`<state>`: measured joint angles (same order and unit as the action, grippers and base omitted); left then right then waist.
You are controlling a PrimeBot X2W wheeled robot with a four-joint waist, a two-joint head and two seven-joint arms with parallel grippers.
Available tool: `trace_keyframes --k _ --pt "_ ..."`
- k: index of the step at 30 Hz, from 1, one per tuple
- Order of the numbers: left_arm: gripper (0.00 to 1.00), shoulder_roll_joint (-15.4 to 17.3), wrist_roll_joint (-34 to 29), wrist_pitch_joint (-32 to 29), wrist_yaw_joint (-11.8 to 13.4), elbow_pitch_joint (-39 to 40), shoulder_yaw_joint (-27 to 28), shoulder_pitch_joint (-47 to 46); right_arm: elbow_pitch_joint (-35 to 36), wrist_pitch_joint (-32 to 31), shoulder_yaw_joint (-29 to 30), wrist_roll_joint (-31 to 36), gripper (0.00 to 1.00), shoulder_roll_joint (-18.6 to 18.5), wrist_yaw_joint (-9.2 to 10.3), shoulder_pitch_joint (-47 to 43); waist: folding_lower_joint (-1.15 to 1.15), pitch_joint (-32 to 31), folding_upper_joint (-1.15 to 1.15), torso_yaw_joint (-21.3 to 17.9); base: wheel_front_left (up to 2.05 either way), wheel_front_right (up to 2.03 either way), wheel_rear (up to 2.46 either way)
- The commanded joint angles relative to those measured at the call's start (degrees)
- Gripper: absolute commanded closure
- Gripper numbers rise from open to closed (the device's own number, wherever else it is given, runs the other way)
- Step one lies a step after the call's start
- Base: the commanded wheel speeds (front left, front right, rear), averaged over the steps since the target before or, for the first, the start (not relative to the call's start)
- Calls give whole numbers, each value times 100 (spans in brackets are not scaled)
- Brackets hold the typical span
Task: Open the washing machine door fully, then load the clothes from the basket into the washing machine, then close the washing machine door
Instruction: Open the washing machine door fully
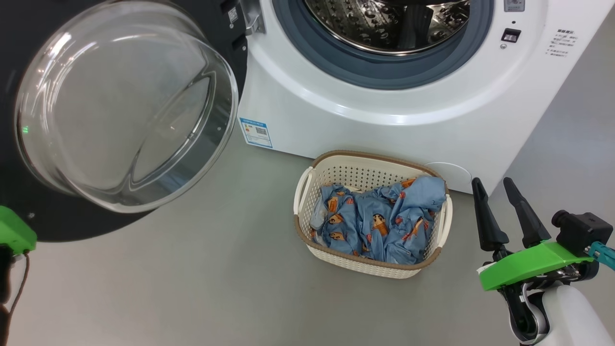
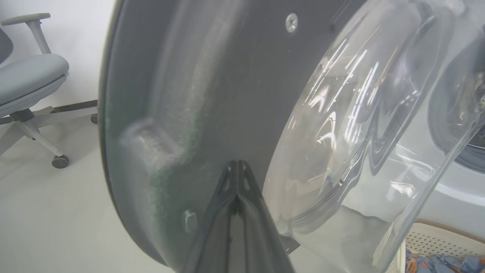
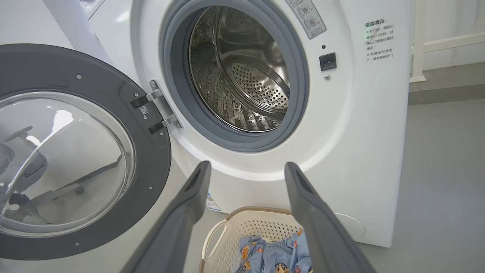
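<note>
The washing machine [image 1: 384, 120] stands with its door [image 1: 72, 226] swung wide open to the left, the domed glass window [image 1: 125, 105] facing me. The steel drum [image 3: 242, 72] looks empty. On the floor in front sits the basket [image 1: 307, 192], holding the light-blue printed clothes [image 1: 379, 216]. My right gripper [image 1: 491, 182] hovers open just right of the basket, and in its wrist view the right gripper [image 3: 247, 166] points at the drum opening above the basket [image 3: 242, 227]. My left gripper [image 2: 237, 163] is shut and empty, its tips close against the door's dark inner ring [image 2: 212, 94].
A grey office chair [image 2: 26, 83] on castors stands on the floor beyond the door's outer edge. Bare grey floor [image 1: 192, 278] lies in front of the basket. A blue label [image 1: 255, 132] marks the machine's lower left front.
</note>
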<state>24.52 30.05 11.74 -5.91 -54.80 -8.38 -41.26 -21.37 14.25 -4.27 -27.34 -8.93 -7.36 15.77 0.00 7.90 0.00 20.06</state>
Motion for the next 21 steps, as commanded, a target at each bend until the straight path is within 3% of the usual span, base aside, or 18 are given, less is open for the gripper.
trace_keyframes --k 1,5,6,7,8,9,21 --pt "100 326 -5 101 -32 194 142 -36 116 74 -162 32 0 13 -13 -1 0 -29 0 -28 0 0 0" --pt "100 280 48 173 4 464 175 210 114 74 -187 -1 0 2 -13 -36 0 -112 0 -109 0 0 0" --pt "95 256 58 187 25 562 180 299 119 74 -197 -17 0 6 -13 -51 0 -137 0 -132 0 0 0" --pt "69 240 65 198 51 669 184 395 125 74 -212 -37 0 9 -13 -65 0 -158 0 -156 0 0 0" --pt "52 226 65 214 85 799 193 493 133 74 -226 -56 0 5 -13 -80 0 -182 0 -179 0 0 0" --pt "2 196 84 230 126 949 219 594 144 74 -234 -72 0 -3 -13 -96 0 -208 0 -199 0 0 0" --pt "0 -216 62 268 718 3085 195 1956 173 74 -336 -117 0 -130 -13 -241 0 -441 0 -462 0 0 0"
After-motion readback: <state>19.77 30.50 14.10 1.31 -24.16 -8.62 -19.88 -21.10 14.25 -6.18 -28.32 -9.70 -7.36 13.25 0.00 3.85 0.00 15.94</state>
